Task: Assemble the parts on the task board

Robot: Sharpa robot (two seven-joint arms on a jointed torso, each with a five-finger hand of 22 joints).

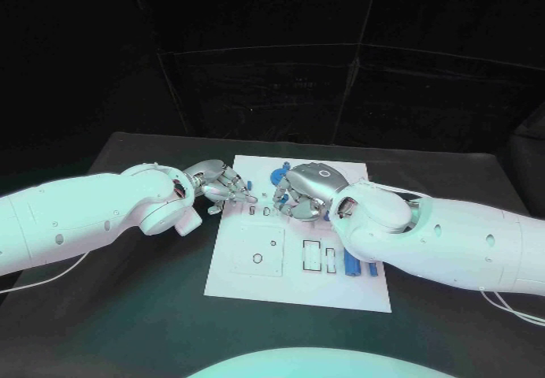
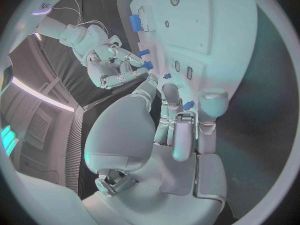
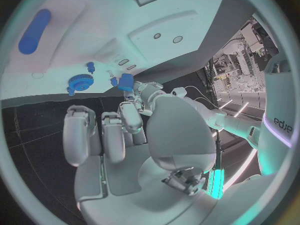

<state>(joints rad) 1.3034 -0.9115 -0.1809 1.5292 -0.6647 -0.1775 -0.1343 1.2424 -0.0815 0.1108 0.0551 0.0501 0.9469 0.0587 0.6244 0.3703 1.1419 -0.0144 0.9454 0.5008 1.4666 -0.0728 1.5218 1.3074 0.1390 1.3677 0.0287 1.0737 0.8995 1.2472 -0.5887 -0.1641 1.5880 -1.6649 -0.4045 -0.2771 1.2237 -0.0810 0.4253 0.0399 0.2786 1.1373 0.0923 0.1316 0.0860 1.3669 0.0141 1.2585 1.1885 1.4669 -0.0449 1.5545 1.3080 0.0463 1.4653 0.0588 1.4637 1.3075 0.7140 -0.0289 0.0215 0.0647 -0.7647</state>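
Note:
The white task board (image 1: 298,272) lies mid-table. My left hand (image 1: 221,189) reaches over the board's left edge, and a small blue part (image 2: 188,105) stands on the board beside its fingertips (image 2: 172,92). My right hand (image 1: 305,193) hovers over the board's upper middle, close to the left hand. At its fingertips it pinches a blue part (image 3: 125,81), the same blue part (image 2: 148,65) in the left wrist view. A blue gear (image 3: 80,81) and a small blue peg (image 3: 91,66) stand in the board beside it.
A long blue cylinder (image 3: 34,31) lies on the board farther off. Blue pieces (image 1: 354,266) sit near the board's lower right by rectangular slots (image 1: 313,256). A blue block (image 2: 135,22) rests at a board edge. Black table (image 1: 136,315) surrounds the board.

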